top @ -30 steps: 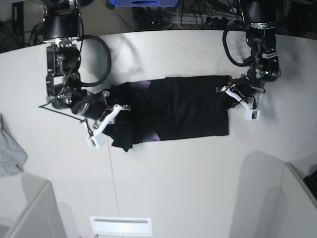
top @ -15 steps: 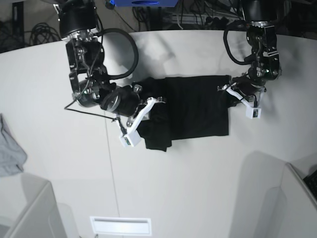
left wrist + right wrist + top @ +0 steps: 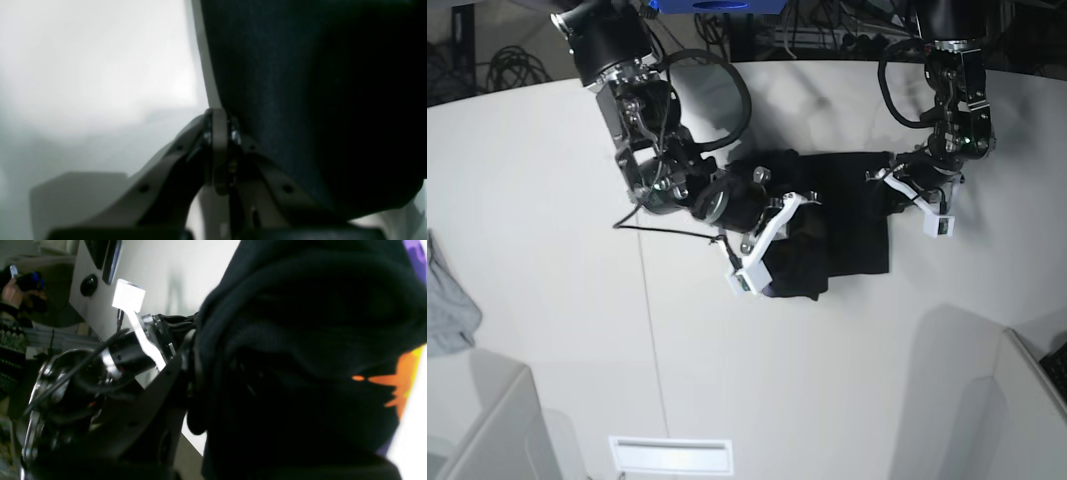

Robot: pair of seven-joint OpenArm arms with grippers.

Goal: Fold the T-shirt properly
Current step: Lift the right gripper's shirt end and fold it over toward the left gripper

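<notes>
The black T-shirt [image 3: 859, 212] lies on the white table, folded over on itself into a short bundle. My right gripper [image 3: 799, 222] is shut on its bunched left part and holds it over the shirt's middle. In the right wrist view the cloth [image 3: 300, 340] hides the fingertips, and orange and purple print [image 3: 405, 373] shows at the right. My left gripper [image 3: 895, 185] is at the shirt's right edge. In the left wrist view its fingers [image 3: 218, 146] are pressed together on the edge of the black cloth [image 3: 300, 100].
A small light grey cloth [image 3: 447, 310] lies at the table's left edge. A white bin corner [image 3: 487, 420] and a vent slot [image 3: 670, 455] are at the front. Cables and equipment stand behind the table's far edge [image 3: 757, 30].
My right arm has swept to the right, carrying the shirt's left part over its middle, so the shirt is shorter. The purple print hardly shows from above. My left arm has stayed put.
</notes>
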